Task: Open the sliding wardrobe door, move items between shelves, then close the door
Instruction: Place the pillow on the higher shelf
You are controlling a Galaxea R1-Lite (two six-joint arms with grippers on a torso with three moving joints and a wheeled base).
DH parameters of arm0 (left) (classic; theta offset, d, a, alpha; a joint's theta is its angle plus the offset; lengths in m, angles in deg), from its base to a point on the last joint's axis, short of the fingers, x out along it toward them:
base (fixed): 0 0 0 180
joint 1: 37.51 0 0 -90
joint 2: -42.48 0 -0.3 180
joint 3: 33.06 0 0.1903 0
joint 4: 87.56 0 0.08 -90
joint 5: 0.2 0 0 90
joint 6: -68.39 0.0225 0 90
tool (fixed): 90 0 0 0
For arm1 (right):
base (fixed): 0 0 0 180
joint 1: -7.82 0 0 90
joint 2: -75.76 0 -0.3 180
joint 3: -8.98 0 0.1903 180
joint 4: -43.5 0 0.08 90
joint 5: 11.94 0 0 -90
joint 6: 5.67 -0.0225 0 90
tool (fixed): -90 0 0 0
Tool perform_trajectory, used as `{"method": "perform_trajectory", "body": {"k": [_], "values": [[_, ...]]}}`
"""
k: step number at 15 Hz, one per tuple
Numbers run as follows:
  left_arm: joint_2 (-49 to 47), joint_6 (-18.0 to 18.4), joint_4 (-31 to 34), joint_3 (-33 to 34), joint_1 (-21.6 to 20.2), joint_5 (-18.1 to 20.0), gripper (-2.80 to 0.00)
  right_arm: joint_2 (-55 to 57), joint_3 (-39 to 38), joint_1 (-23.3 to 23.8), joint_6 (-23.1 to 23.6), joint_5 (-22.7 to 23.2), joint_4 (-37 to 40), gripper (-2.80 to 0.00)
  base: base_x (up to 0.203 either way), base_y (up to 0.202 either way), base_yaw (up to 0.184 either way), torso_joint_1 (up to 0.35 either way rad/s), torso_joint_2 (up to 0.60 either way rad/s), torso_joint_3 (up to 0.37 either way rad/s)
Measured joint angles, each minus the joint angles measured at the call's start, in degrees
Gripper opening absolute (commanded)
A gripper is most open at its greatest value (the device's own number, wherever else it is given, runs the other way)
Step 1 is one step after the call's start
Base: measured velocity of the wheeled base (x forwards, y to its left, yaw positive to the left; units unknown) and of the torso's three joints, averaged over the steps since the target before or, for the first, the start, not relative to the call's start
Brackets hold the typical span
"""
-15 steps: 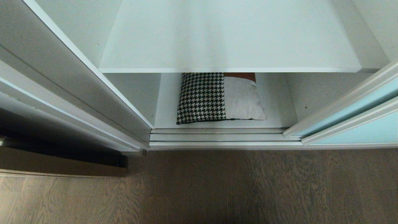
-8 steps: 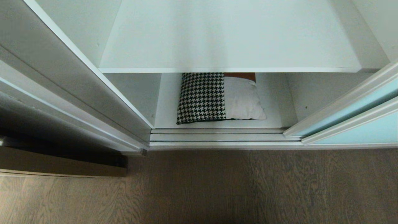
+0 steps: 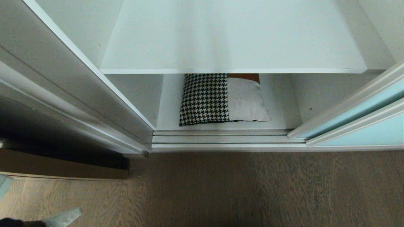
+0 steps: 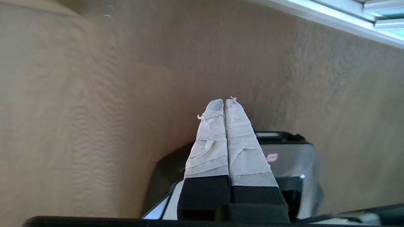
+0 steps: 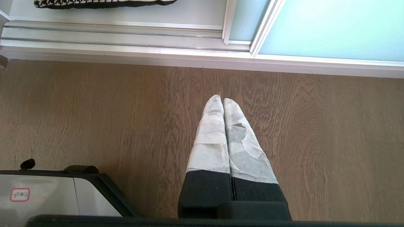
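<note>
Wardrobe stands open: sliding wardrobe door (image 3: 363,104) pushed off right, one patchwork cushion on the bottom shelf (image 3: 281,121) just behind the track. Left gripper (image 4: 224,101) pinched closed over bare floor (image 3: 236,189); right gripper (image 5: 221,99) closed too, near the track.

A: What carries the things here?

B: Two white shelves in the open wardrobe. The upper shelf (image 3: 233,41) fills the twelve o'clock part of the head view, its thin front edge running straight across.

A: And below it?

B: The bottom shelf (image 3: 281,113), partly hidden under the upper one. One cushion lies flat on it: its houndstooth part (image 3: 204,99) toward nine o'clock, its cream part (image 3: 246,101) toward three o'clock. A reddish-brown patch of the same cushion shows just behind the cream part.

A: In front?

B: The wooden floor (image 3: 240,189), toward six o'clock, past the door tracks
</note>
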Motion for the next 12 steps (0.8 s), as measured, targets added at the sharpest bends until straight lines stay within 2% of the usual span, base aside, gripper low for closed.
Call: {"method": "perform_trajectory", "body": {"k": [3,7,9,12], "values": [[-15.1,-1.0,-12.5,0.0,3.8,1.0,-2.80,0.0,0.0,0.0,0.0,0.0,0.0,-2.80,0.000,0.000,0.000,0.000,0.00,0.000],[-27.2,-6.0,-23.6,0.0,12.7,0.6,-2.80,0.0,0.0,0.0,0.0,0.0,0.0,-2.80,0.000,0.000,0.000,0.000,0.00,0.000],[-32.3,-6.4,-27.6,0.3,15.6,-1.4,-2.80,0.0,0.0,0.0,0.0,0.0,0.0,-2.80,0.000,0.000,0.000,0.000,0.00,0.000],[-40.6,-6.5,-36.4,0.5,17.3,-5.7,-2.80,0.0,0.0,0.0,0.0,0.0,0.0,-2.80,0.000,0.000,0.000,0.000,0.00,0.000]]}}
